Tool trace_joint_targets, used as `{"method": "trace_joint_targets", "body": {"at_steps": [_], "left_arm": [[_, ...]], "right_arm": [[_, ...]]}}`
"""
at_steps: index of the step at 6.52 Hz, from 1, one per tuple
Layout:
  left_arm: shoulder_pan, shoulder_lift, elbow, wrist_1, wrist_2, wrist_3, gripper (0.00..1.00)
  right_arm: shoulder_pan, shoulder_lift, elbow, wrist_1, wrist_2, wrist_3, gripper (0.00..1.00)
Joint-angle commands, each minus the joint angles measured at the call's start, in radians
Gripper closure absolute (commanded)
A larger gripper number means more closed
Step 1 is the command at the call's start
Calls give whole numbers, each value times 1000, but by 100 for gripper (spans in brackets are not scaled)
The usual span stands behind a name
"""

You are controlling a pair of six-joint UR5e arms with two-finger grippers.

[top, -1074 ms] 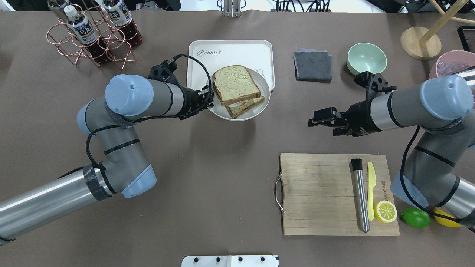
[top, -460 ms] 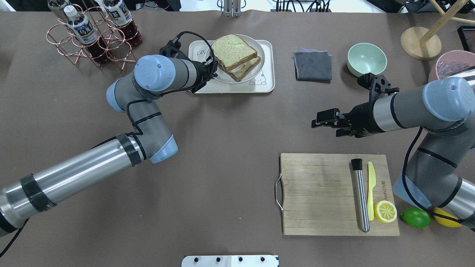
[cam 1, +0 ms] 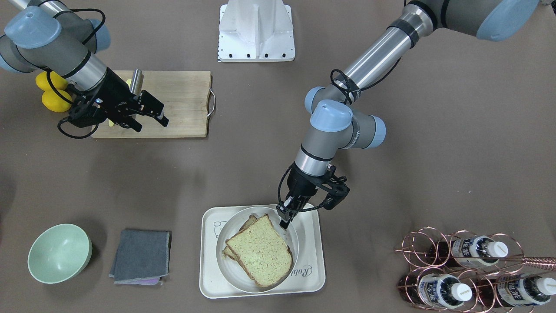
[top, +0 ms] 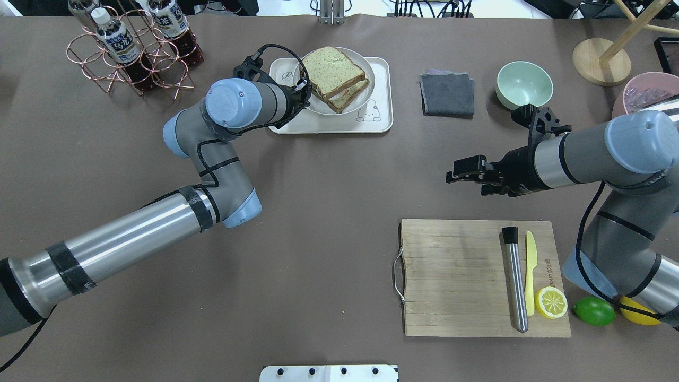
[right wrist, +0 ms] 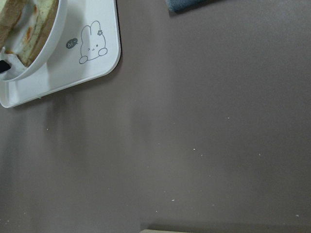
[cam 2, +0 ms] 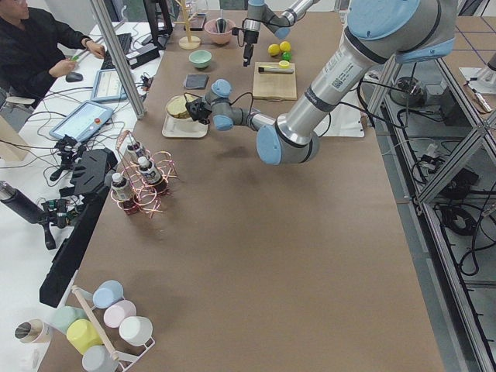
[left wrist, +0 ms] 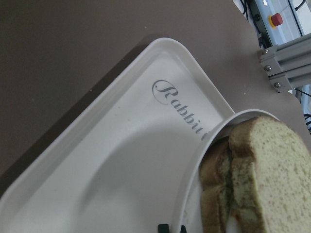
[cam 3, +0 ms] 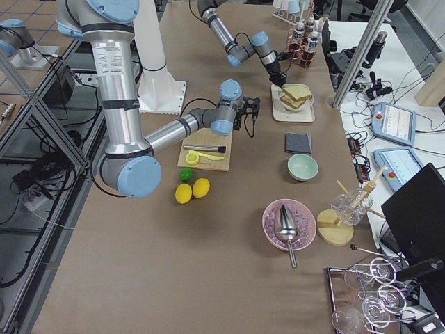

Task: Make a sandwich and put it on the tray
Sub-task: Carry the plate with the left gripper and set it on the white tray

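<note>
The sandwich [top: 331, 63], two tan bread slices with egg between them, lies on a round white plate [top: 366, 79]. The plate sits over the far half of the cream tray [top: 371, 119] and covers part of its "Rabbit" script. My left gripper [top: 303, 95] is shut on the plate's left rim. The front view shows its fingers [cam 1: 284, 219] pinching the rim beside the sandwich [cam 1: 260, 250]. I cannot tell whether the plate rests on the tray [cam 1: 312, 278] or hangs just above it. My right gripper [top: 459, 172] is open and empty, above the bare table beyond the cutting board.
A wooden cutting board [top: 451, 276] holds a steel muddler, a yellow knife and a lemon half. A grey cloth [top: 447, 94] and a green bowl [top: 524, 84] lie right of the tray. A copper bottle rack [top: 130, 50] stands to its left.
My left arm carried the plate and sandwich away from the robot, from the tray's near right corner to over its far half. My right gripper barely moved.
</note>
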Motion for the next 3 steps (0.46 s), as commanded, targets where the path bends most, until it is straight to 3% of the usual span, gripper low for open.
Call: {"method": "trace_joint_targets", "body": {"at_steps": [1,2,3], "left_arm": [[14,-2,10,0,8,28,62],[21,-1,10,0,10,29,42],[24,-1,10,0,16,29,39]], "right_arm": [[-1,1,-8,0,-8,0,1],[-3,9,-17,0,-8,0,1],[-3,11,-20,0,-8,0,1]]}}
